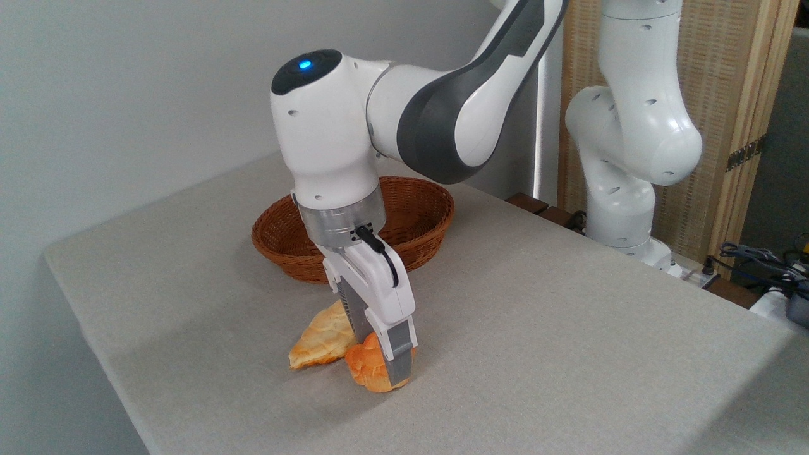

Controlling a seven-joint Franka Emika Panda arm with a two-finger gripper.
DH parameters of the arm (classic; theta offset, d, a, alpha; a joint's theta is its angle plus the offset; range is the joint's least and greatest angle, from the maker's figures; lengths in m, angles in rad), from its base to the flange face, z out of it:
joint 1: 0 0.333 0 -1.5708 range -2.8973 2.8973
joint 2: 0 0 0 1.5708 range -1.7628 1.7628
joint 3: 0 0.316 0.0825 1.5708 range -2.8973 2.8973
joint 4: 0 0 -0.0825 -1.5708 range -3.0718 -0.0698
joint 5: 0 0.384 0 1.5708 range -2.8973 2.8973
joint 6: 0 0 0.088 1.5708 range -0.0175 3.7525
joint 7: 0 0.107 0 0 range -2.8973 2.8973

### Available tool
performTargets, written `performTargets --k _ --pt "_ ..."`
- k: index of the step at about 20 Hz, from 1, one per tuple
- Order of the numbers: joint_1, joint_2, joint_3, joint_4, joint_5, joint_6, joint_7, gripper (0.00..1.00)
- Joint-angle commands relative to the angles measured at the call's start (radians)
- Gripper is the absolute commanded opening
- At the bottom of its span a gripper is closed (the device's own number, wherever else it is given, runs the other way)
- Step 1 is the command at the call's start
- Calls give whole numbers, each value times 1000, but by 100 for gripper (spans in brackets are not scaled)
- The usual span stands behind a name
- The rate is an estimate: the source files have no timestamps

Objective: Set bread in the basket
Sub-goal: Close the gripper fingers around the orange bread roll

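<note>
The gripper [384, 357] covers the middle of the bread [366, 370], so only the bun's left part and a sliver at its right show; the far finger is mostly hidden, and the gripper is open around the bun. The pastry [322, 341] has its right end behind the gripper. The arm's wrist blocks the basket [417, 215] at its near left rim and much of its inside. The arm runs off the top edge.

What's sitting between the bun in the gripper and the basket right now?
In the camera view, the pale leaf-shaped pastry lies between the bread and the basket, touching or nearly touching the bun; beyond it is bare table. The gripper straddles the bread.
</note>
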Motion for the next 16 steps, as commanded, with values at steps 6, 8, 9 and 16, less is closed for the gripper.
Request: performTargets --k 6,8,9,16 --pt "-8 7 5 -22 10 15 44 42" --pt "-8 7 5 -22 10 14 47 40" --pt "-8 7 5 -22 10 14 49 40" --pt "-8 5 5 -19 3 12 49 41"
